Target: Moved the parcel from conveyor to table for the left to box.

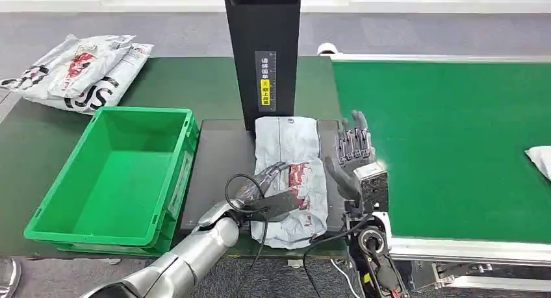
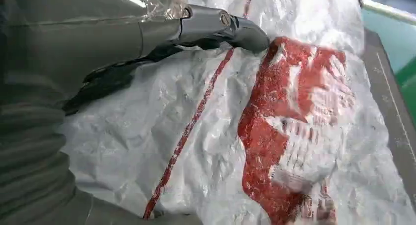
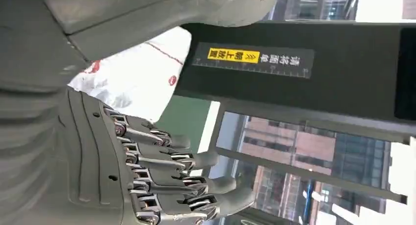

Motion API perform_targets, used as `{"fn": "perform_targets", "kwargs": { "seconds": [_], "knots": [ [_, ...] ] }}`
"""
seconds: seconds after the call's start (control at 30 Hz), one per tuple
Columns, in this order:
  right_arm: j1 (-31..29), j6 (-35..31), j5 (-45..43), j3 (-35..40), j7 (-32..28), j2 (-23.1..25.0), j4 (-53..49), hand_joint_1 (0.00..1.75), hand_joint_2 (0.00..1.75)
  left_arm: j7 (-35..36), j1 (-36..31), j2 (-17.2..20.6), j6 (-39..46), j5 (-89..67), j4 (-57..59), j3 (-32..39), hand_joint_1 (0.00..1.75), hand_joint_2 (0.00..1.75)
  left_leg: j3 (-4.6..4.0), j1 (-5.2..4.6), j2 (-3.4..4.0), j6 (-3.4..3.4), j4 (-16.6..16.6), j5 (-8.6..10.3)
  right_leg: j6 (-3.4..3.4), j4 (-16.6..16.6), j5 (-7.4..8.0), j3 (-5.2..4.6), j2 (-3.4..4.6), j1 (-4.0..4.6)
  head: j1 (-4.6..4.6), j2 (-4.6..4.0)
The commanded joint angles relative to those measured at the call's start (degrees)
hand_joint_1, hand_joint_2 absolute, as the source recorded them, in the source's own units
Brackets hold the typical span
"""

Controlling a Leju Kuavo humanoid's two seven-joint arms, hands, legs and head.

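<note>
Crinkled and soft, the parcel (image 2: 294, 137) looks light, limp, slippery; grip a bunched edge. Left hand (image 1: 269, 187) rests on it, whether it grips I cannot tell; right hand (image 1: 354, 158) is spread, empty

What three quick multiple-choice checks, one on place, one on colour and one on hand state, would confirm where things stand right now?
1. Where does the parcel lie?
A. on the dark platform by the black column
B. inside the crate
C. on the conveyor belt

2. What colour is the crate?
A. blue
B. green
C. grey

3. How is the right hand?
A. gripping the parcel
B. fingers apart, holding nothing
C. pressed on the crate rim

Answers: 1 A, the parcel rests on the dark platform in front of the black column. 2 B, its walls are bright green. 3 B, it stands beside the parcel with its fingers spread.
</note>
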Motion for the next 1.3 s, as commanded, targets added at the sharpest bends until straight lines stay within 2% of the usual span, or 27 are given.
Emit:
{"fn": "perform_targets", "kwargs": {
  "seconds": [0.03,0.07,0.3,0.47,0.6,0.73,0.87,0.93,1.0,1.13,1.2,1.3],
  "knots": [
    [-2.5,0.9,0.0,-1.8,-0.2,0.4,1.8,0.00,1.75,8.2,-1.4,1.9,-8.6,-7.6,8.3,-8.2,1.68,1.75,0.30,0.01,0.14,0.03,-0.1,-0.01,-0.02,-0.2,0.04,0.30,0.06,0.03,0.00,0.02],
    [-2.3,0.8,0.1,-1.3,-0.3,0.1,1.5,0.00,1.75,8.2,-1.2,2.2,-8.2,-7.7,8.1,-7.4,1.75,1.75,0.34,-0.04,0.07,0.03,-0.1,-0.02,0.02,-0.1,-0.01,0.35,0.02,-0.03,0.00,0.00],
    [2.1,-0.6,0.5,-0.6,0.0,-0.6,-2.4,0.00,1.75,2.7,-3.9,1.9,6.0,-3.5,2.1,2.2,1.75,1.75,0.78,0.02,0.12,0.12,-0.3,-0.07,0.07,-0.3,-0.04,0.88,-0.02,0.04,0.00,0.00],
    [-1.3,-2.9,0.7,-0.3,0.6,-0.3,3.8,0.00,1.75,4.8,-7.1,2.9,14.7,-3.9,-5.0,6.5,1.75,1.75,0.60,0.06,0.06,0.02,0.0,-0.15,0.01,0.0,-0.10,0.63,-0.06,0.08,0.00,0.00],
    [-2.5,-3.4,0.4,-0.2,0.1,0.0,5.8,0.00,1.75,4.6,-7.2,3.5,13.9,-4.0,-5.6,7.1,1.75,1.75,0.59,0.06,0.17,-0.05,0.0,-0.10,-0.03,0.0,-0.04,0.55,0.08,0.10,0.00,0.02],
    [-4.4,-3.7,-0.1,-0.1,0.1,0.3,9.0,0.00,1.75,4.5,-8.0,4.7,23.2,-5.6,-8.1,9.4,1.75,1.75,0.63,0.03,0.18,-0.02,-0.1,-0.10,-0.04,-0.1,-0.05,0.62,0.11,0.09,0.00,0.02],
    [-6.2,-6.1,-0.5,-0.2,-0.8,0.4,11.0,0.00,1.75,9.7,-5.4,7.2,32.0,-12.8,-21.3,11.6,1.75,1.75,0.46,0.07,0.31,-0.03,0.0,-0.12,-0.05,0.0,-0.02,0.43,0.24,0.12,0.00,0.00],
    [-6.6,-7.0,-1.0,-0.1,-0.8,0.4,11.7,0.00,1.75,13.5,-4.3,8.5,33.2,-17.7,-26.8,13.9,1.75,1.75,0.41,0.04,0.31,-0.03,0.0,-0.11,-0.06,0.0,-0.02,0.34,0.24,0.09,0.00,0.02],
    [-6.9,-7.7,-1.5,0.1,-1.2,0.1,12.7,0.00,1.75,17.3,-4.6,10.8,34.5,-22.6,-29.0,16.5,1.75,1.75,0.42,0.05,0.35,-0.04,-0.1,-0.13,-0.07,-0.1,-0.02,0.36,0.29,0.09,0.00,0.02],
    [-7.5,-8.0,-2.7,1.1,-1.9,-0.1,15.6,0.00,1.75,20.4,-2.4,15.1,35.8,-29.5,-30.5,22.1,1.75,1.75,0.54,0.07,0.47,-0.05,-0.1,-0.14,-0.08,-0.1,0.00,0.44,0.41,0.14,0.00,0.02],
    [-7.8,-8.4,-3.1,2.0,-2.7,0.1,17.2,0.00,1.75,23.2,1.0,16.3,35.8,-35.0,-32.2,27.6,1.75,1.75,0.67,0.05,0.74,-0.06,-0.2,-0.16,-0.09,-0.2,0.05,0.46,0.68,0.13,0.00,0.02],
    [-8.2,-8.8,-3.6,2.5,-2.8,0.4,18.3,0.00,1.75,24.6,2.9,17.5,35.8,-37.0,-31.3,31.9,1.75,1.75,0.64,0.04,0.61,-0.05,-0.2,-0.16,-0.08,-0.1,-0.04,0.45,0.54,0.12,0.00,0.02]
  ]
}}
